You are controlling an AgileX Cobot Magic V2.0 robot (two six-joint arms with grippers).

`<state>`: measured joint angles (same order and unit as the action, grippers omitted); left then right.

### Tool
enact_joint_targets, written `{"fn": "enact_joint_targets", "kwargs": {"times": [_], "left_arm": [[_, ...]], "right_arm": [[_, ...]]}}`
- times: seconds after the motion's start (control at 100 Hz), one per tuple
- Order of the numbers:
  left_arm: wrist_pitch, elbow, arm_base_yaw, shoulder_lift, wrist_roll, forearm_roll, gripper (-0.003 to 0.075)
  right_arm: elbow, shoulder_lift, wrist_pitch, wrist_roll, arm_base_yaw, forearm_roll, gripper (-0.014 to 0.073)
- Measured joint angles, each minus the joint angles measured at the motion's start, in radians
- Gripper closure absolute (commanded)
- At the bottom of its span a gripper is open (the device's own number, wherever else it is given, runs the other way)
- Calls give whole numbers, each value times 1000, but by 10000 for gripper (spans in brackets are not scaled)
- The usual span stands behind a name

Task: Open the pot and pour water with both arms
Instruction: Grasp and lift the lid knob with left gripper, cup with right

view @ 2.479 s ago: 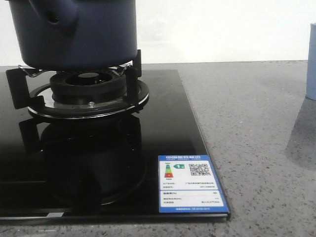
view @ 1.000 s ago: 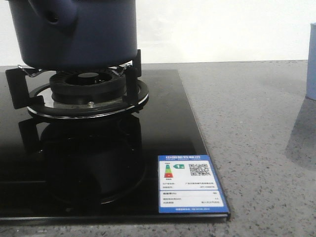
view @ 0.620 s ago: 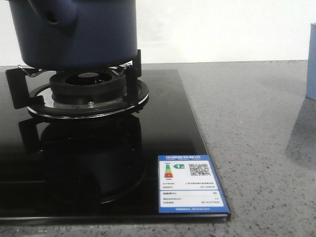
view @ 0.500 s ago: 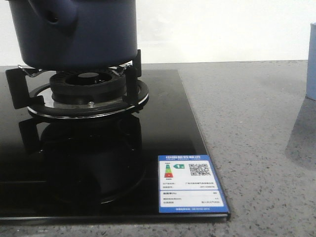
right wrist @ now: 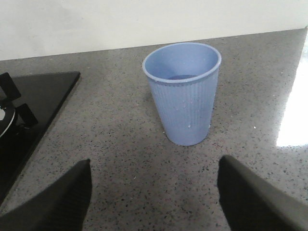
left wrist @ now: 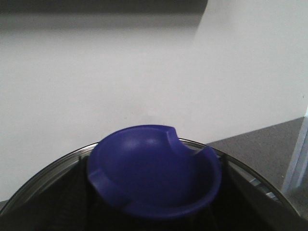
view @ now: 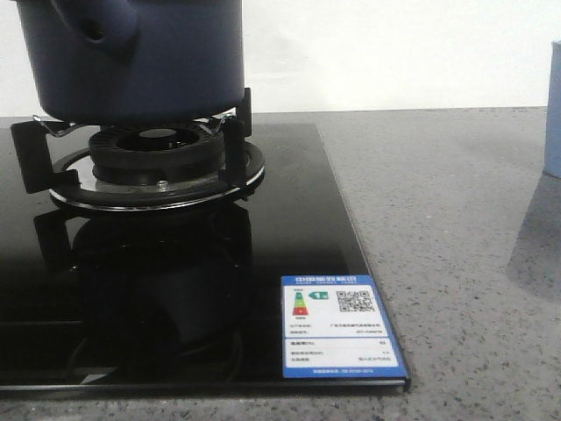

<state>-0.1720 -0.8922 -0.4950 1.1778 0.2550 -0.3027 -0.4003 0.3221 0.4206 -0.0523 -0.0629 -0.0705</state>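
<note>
The dark navy pot (view: 131, 61) stands on the gas burner (view: 158, 158) at the far left of the front view, its stubby side handle (view: 96, 31) facing the camera; its top is cut off. In the left wrist view my left gripper (left wrist: 154, 197) is shut on the lid's blue knob (left wrist: 154, 168), dark fingers (left wrist: 72, 197) pressed to both sides, with the lid's steel rim (left wrist: 43, 173) around it. My right gripper (right wrist: 154, 207) hangs open over the counter, a short way from a pale-blue cup (right wrist: 183, 91). Tiny glossy specks dot the cup's wall. Water shows inside the cup.
The black glass hob (view: 289, 228) carries a blue energy label (view: 337, 324) at its front right corner. Grey speckled counter (view: 438, 219) runs to the right, where the cup's edge (view: 554, 105) shows. A white wall stands behind.
</note>
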Motion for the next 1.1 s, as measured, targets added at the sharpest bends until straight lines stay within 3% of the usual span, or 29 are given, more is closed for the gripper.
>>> {"fn": "enact_joint_targets", "kwargs": {"times": [0.34,0.72,0.94,1.1], "left_arm": [[2,0,89,-116,0,0,320],[61,0,203,-219,0,0,320],[61,0,213,-247,0,0,320],[80,0,213,-247,0,0,320]], "right_arm": [[75,74,-165,0,0,15,100],[83,432,-482,0,0,55,99],[83,613,-636,0,0,56,96],[83,673,-701,0,0,56,14]]}}
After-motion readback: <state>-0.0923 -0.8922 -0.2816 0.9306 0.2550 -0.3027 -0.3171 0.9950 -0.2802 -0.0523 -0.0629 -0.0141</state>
